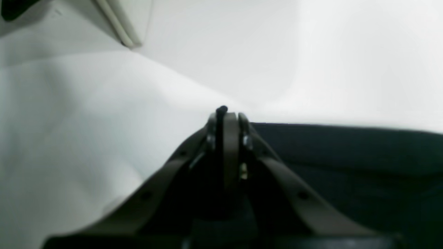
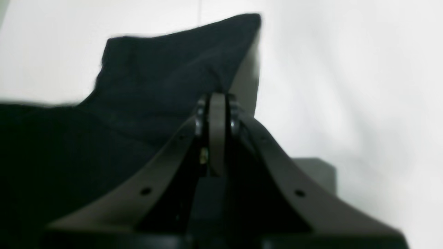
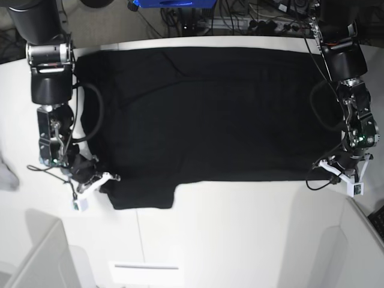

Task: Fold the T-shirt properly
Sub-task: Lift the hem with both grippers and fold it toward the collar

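The black T-shirt [image 3: 204, 114] lies spread, plain side up, across the white table [image 3: 240, 228]. In the base view my right gripper [image 3: 107, 179] is at the shirt's near-left sleeve corner and my left gripper [image 3: 328, 165] is at its near-right corner. The right wrist view shows the right gripper [image 2: 217, 97] shut on the T-shirt [image 2: 166, 69], and the cloth rises in a peak beyond the fingertips. The left wrist view shows the left gripper [image 1: 225, 116] shut, with a thin black sliver of the T-shirt [image 1: 346, 155] pinched between the fingertips.
A small grey cloth scrap [image 3: 6, 174] lies at the table's left edge. Cables and a blue object [image 3: 174, 3] sit behind the far edge. Raised white panels stand at the near left [image 3: 36, 252] and near right [image 3: 366, 240].
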